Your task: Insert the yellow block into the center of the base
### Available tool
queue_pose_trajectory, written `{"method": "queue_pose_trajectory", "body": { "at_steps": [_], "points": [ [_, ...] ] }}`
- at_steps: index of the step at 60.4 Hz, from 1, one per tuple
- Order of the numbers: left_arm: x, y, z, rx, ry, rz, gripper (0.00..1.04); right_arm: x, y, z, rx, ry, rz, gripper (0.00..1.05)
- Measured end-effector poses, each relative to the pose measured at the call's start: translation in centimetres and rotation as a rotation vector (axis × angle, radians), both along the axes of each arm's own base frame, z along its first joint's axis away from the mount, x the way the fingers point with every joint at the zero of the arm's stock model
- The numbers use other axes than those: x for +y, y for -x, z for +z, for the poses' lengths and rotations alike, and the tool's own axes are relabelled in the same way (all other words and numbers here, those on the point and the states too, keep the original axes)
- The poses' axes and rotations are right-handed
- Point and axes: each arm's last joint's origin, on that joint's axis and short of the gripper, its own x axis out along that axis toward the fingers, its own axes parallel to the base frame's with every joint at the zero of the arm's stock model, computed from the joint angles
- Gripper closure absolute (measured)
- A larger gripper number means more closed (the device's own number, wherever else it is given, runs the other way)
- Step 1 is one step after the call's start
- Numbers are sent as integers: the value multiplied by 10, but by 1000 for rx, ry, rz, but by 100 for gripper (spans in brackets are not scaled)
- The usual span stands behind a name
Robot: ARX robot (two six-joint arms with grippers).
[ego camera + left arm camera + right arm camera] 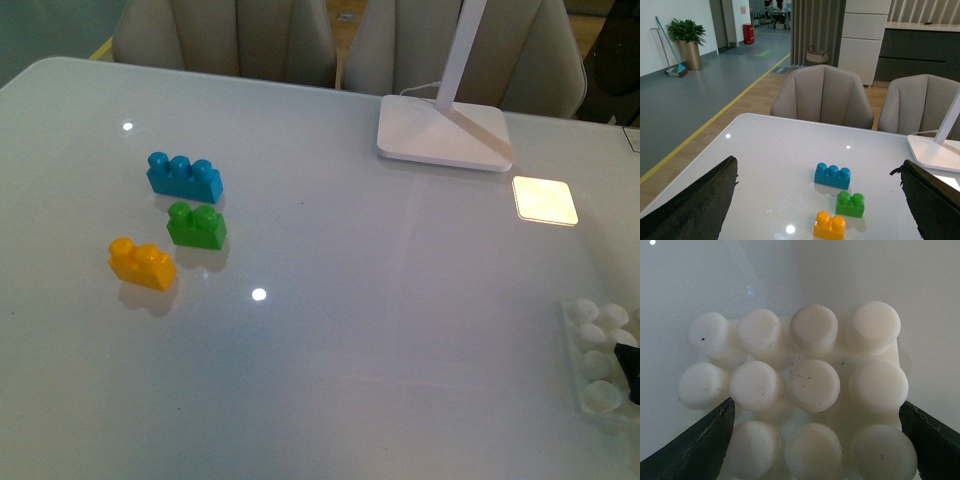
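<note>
White table (400,330). Nearest me, right: base (600,375), cut off by the frame edge, right gripper (815,440) spread astride it. Left gripper (817,162) spread wide. Left: yellow block (142,263); beyond, green brick (197,225), blue brick (184,177); farthest, lamp foot (443,132), stem cropped.

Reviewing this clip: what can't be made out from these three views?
- The base: cut off by the right edge in front view; the right wrist view shows only three of its rows.
- The right gripper: only a dark tip in front view; contact with the base cannot be told.
- The left gripper: absent from front view, so its height is unknown.
</note>
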Motion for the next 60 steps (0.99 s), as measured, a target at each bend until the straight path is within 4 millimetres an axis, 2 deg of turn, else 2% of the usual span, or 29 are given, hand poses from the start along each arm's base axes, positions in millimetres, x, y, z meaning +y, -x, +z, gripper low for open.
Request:
{"method": "queue_pose_trajectory", "body": {
  "at_steps": [30,40,60],
  "points": [
    [0,0,0,0,0,0,7,96,-48,-5,1,3,21,9],
    [0,0,0,0,0,0,7,144,-64,-7,-3,3,81,9],
    [0,0,0,0,0,0,7,212,-91,-6,-10,-17,93,9]
  ]
}}
